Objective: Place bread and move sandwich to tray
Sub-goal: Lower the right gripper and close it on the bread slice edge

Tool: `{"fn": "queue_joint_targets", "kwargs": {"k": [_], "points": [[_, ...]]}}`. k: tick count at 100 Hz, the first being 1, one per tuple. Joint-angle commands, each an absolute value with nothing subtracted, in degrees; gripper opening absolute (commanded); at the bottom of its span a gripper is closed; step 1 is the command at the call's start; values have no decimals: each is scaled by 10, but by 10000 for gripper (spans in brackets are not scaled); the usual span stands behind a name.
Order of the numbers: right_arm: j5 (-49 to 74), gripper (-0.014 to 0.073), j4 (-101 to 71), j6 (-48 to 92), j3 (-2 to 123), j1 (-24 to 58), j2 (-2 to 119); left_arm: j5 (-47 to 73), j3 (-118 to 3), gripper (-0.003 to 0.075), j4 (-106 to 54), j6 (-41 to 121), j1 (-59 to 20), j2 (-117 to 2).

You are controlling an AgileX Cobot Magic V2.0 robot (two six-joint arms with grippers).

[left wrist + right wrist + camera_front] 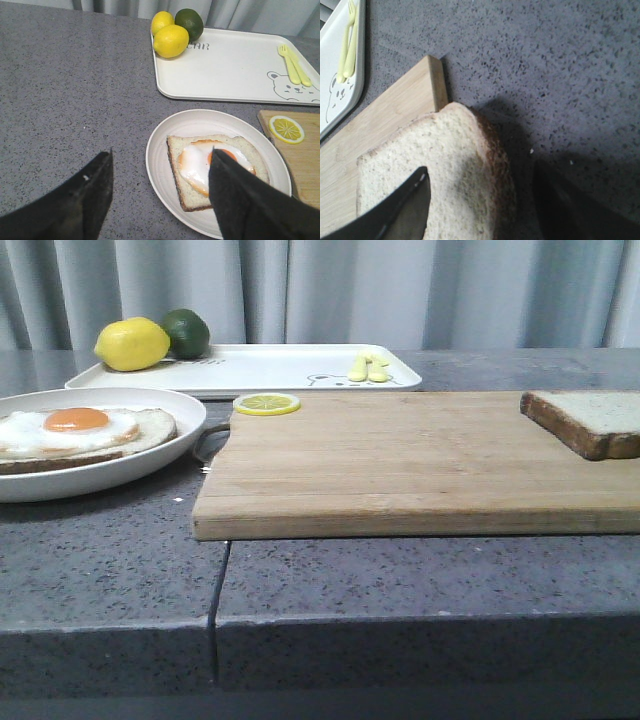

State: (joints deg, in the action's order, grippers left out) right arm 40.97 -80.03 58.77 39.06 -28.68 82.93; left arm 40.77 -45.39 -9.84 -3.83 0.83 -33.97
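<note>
The sandwich [80, 435] sits on a plate left of the wooden board [400, 465], where the bread [588, 420] lies. Behind, the tray [235, 65] shows lettering ending "AR". Left claw [160, 192] and right claw [485, 210] both stand part open, empty.

Only the fingers of the two grippers show, and only in the wrist views. The left gripper [160, 200] has two broad, matte black fingers [85, 202] that taper to blunt points, one bearing a small pale fleck near its tip. The right gripper [480, 210] has the same dark wedge-shaped fingers [402, 212], one showing a greyish sheen along its flat face, the other lost in shadow.
</note>
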Motion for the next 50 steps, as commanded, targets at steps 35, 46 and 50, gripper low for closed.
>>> {"fn": "queue_joint_targets", "kwargs": {"k": [35,46,50], "points": [[467,459,-827,597,408,-291,842,367,-474,385,-106,-39,7,-345],[472,459,-827,597,408,-291,843,367,-474,385,-106,-39,7,-345],[475,459,-827,597,408,-291,843,367,-474,386,-106,-39,7,-345]]}}
